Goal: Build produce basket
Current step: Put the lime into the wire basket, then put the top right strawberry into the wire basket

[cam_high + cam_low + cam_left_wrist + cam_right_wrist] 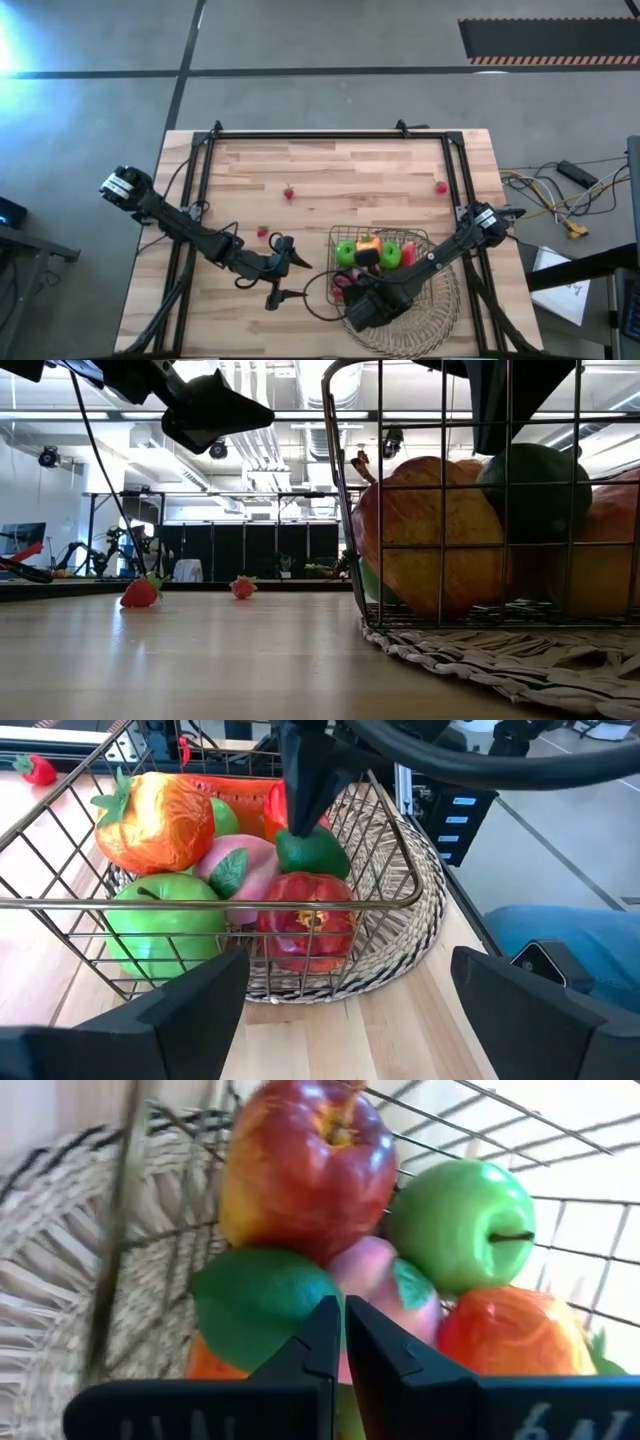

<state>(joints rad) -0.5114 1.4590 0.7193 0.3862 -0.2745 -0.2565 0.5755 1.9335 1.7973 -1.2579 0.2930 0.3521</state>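
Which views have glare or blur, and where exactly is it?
High view: bright glare at the upper left corner, on the floor. Right wrist view: the woven mat and basket wires are smeared. Low view: the nearest tabletop is soft.

No readable text, labels, brand names, numbers or signs appear in any view. Faint pale marks show on the dark body of the right gripper (340,1342) in its wrist view, but they are too blurred to read.

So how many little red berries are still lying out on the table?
3: one berry mid-table, one near the far right edge, one by the left arm. Others could be hidden behind the basket.
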